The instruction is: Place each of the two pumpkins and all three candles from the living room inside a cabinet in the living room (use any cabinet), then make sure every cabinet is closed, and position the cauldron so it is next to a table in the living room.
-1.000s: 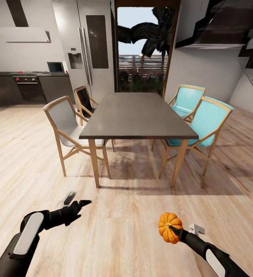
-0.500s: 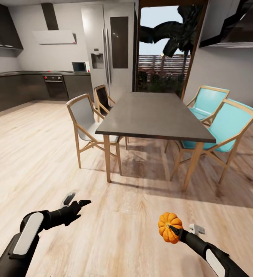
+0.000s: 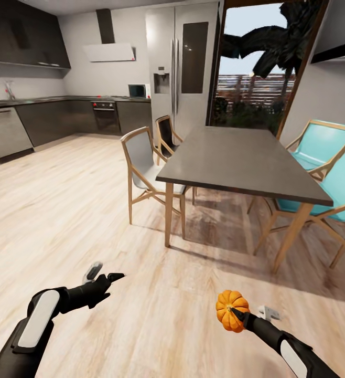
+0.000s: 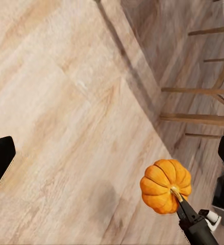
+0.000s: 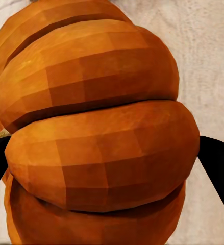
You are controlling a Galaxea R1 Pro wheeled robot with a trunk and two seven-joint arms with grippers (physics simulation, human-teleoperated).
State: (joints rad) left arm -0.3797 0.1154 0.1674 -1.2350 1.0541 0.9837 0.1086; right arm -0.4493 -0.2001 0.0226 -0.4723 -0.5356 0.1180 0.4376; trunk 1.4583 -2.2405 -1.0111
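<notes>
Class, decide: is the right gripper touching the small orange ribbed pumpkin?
Touching: in the right wrist view the pumpkin sits between the right gripper's dark jaws, pressed against both sides.

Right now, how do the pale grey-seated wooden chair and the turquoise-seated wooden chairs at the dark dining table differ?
The pale grey-seated wooden chair has grey panels; the turquoise-seated wooden chairs have bright blue-green ones. The grey chair stands on the kitchen side of the dark dining table; the turquoise pair stands on the opposite side. Both kinds share light wooden frames with slanted legs and face the table.
</notes>
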